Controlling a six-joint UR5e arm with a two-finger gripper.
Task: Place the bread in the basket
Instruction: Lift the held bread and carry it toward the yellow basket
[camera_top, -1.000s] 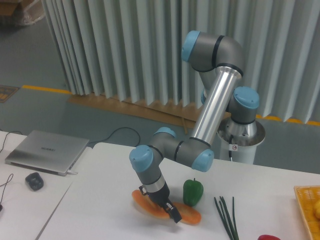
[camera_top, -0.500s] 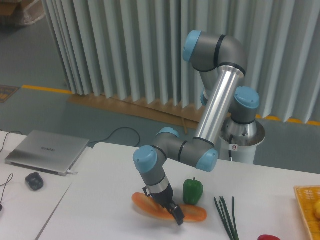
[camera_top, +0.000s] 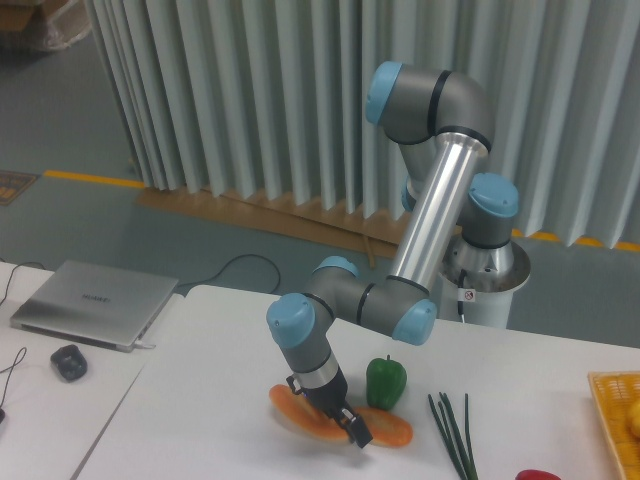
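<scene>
- Well, low in the middle of the frame the claw (camera_top: 352, 428) is down on the bread (camera_top: 340, 422), its dark fingers closed across the loaf's middle.
- The bread lies lengthwise on the white table (camera_top: 200, 420), one orange end sticking out to the left of the claw and the other to the right; whether it is lifted off the surface I cannot tell.
- Just behind the loaf's right half stands a green pepper (camera_top: 386, 382), very near it.
- To the right of the pepper a bunch of thin green stalks (camera_top: 452, 430) lies on the table, running toward the bottom edge.
- The basket (camera_top: 616, 420) sits at the far right edge, cut off by the frame, well apart from the bread, with something yellow inside.
- A bit of a red thing (camera_top: 540, 475) peeks in at the bottom right.
- At the left, on a separate table, rest a closed laptop (camera_top: 95, 302) and a dark mouse (camera_top: 68, 362).
</scene>
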